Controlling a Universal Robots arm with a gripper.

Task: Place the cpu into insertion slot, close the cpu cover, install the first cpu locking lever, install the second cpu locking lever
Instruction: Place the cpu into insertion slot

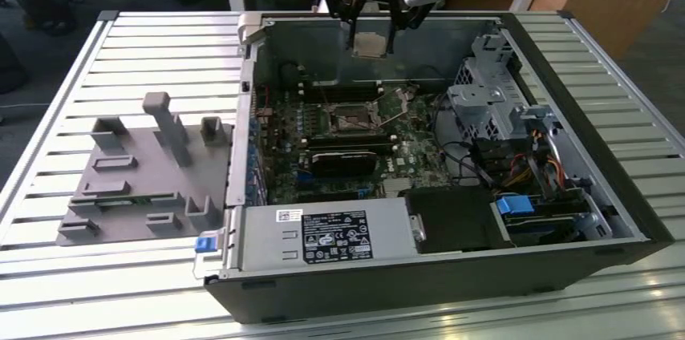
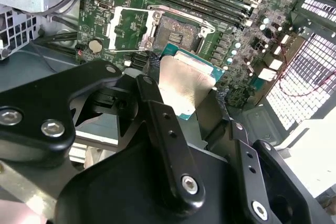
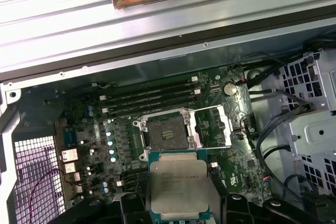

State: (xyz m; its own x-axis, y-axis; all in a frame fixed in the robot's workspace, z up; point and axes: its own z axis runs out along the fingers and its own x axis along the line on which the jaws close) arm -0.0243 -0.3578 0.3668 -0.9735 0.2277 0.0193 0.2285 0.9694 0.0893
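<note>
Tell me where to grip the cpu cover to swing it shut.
Likely the outer rail of the cpu cover, farthest from the socket, taken from above: it is a thin open-centred frame swung open beside that socket. The gripper holds the cpu.

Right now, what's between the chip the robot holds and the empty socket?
Nothing but air. In the first wrist view the cpu, held in the gripper, hangs above the open socket, and the cpu cover stands swung aside.
</note>
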